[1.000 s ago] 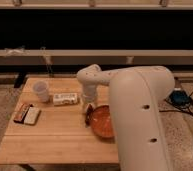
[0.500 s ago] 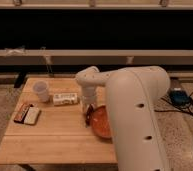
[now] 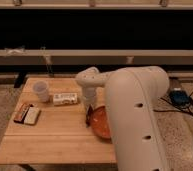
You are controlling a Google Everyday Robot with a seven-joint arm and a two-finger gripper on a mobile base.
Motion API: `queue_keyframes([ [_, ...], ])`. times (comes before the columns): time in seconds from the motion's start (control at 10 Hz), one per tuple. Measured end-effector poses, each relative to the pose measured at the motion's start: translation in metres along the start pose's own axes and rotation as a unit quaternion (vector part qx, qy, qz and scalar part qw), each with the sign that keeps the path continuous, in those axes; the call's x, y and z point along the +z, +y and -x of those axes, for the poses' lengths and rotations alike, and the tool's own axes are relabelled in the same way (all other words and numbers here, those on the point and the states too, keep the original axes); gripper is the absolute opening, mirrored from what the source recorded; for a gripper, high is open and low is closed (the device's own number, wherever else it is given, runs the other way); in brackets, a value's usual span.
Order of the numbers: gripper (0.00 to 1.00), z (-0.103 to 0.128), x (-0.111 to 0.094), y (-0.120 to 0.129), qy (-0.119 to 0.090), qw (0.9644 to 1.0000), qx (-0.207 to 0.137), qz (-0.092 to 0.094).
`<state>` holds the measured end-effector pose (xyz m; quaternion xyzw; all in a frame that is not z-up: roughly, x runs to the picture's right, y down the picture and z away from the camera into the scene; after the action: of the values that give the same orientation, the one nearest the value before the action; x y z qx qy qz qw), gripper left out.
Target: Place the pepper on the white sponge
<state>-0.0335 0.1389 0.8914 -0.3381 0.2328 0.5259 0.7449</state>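
Camera view shows the gripper [image 3: 88,113] low at the orange bowl's [image 3: 103,125] left rim, seemingly on the pepper [image 3: 88,120], its grip impossible to tell: likely pickup, next a carry left to the white sponge [image 3: 32,115].

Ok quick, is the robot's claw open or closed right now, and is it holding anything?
Gripper: down at the left rim of the orange bowl; open, closed or holding something cannot be told.

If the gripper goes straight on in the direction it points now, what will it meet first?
The gripper points down beside the left rim of the orange bowl. Straight on, it would probably meet the small dark pepper below it first, then the table. Depth is unclear; the rim could come first.
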Motion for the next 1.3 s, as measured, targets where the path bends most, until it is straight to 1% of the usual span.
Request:
queue_keyframes([
  [0.1, 0.13, -0.001, -0.001, 0.002, -0.001, 1.0000, -0.004, 0.002],
  [0.2, 0.06, -0.001, -0.002, 0.003, -0.001, 1.0000, -0.007, 0.003],
  [0.3, 0.01, -0.002, -0.003, 0.005, -0.002, 0.9999, -0.012, 0.004],
  [0.5, 0.00, -0.005, -0.017, 0.022, -0.009, 0.9993, -0.036, 0.010],
  [0.6, 0.00, -0.006, -0.026, 0.039, -0.010, 0.9985, -0.053, 0.015],
  [0.7, 0.00, -0.005, -0.036, 0.061, -0.010, 0.9970, -0.074, 0.020],
  [0.9, 0.00, -0.003, -0.046, 0.105, -0.007, 0.9923, -0.119, 0.034],
  [1.0, 0.00, 0.000, -0.049, 0.124, -0.004, 0.9893, -0.140, 0.042],
  [1.1, 0.00, 0.004, -0.050, 0.143, -0.002, 0.9859, -0.160, 0.049],
  [1.2, 0.00, 0.007, -0.052, 0.165, 0.001, 0.9816, -0.183, 0.055],
  [1.3, 0.00, 0.008, -0.053, 0.180, 0.003, 0.9785, -0.197, 0.061],
])
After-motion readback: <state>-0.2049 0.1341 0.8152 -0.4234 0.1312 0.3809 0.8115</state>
